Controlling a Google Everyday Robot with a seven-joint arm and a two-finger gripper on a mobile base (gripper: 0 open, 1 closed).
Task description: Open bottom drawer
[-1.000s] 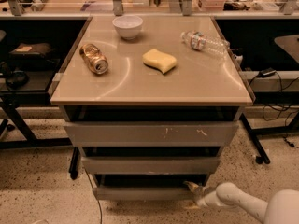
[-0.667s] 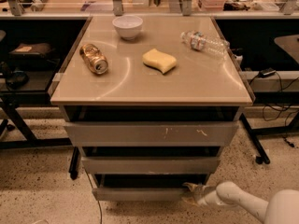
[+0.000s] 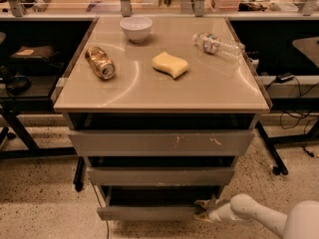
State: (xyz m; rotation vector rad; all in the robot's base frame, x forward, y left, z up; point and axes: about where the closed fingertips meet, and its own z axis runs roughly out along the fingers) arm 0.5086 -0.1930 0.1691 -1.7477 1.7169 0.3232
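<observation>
The bottom drawer [image 3: 147, 212] is the lowest and narrowest of three grey drawers under the beige table. It stands pulled out a little, with a dark gap showing its tray behind the plain front panel. My gripper [image 3: 203, 210] is at the drawer's right front corner, low near the floor, touching the panel's right end. My white arm [image 3: 259, 214] reaches in from the lower right. Above are the middle drawer [image 3: 160, 176] and the widest top drawer [image 3: 162, 142] with white scratch marks.
On the table top [image 3: 164, 91] lie a white bowl [image 3: 136, 28], a tipped can [image 3: 100, 62], a yellow sponge [image 3: 170, 64] and a plastic bottle [image 3: 218, 45]. Black table legs and cables stand at both sides. The floor [image 3: 40, 203] is speckled.
The view is the same now. The gripper stays at the bottom drawer's right corner, and the drawer looks slightly further out.
</observation>
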